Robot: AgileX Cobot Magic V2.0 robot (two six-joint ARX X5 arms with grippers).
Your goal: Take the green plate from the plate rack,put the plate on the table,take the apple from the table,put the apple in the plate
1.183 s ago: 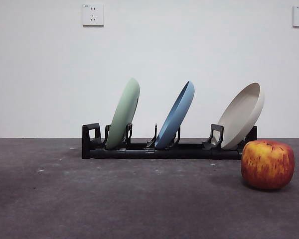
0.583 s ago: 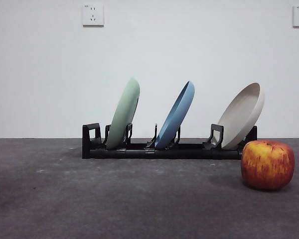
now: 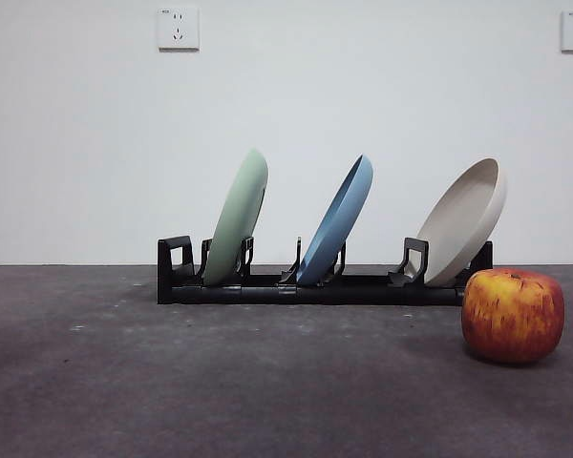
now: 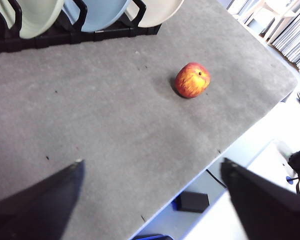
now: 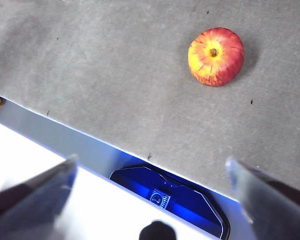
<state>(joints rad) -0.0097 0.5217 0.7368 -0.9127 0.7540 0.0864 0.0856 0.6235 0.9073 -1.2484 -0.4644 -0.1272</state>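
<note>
Waiting high with jaws spread, left gripper (image 4: pixel 151 172) should've pinched green plate (image 3: pixel 237 218) rim, lifting along its lean from plate rack (image 3: pixel 267 284).

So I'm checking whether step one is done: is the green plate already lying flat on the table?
No, the green plate stands tilted in the plate rack, beside the blue plate.

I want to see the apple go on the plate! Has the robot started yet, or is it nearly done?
Nothing looks done yet. The pale sage green round plate stands in the long black slotted plate rack, beside the blue and beige plates. The red, yellow-streaked apple sits on the dark grey matte table. The left gripper and right gripper are open, holding nothing. All four steps remain.
</note>
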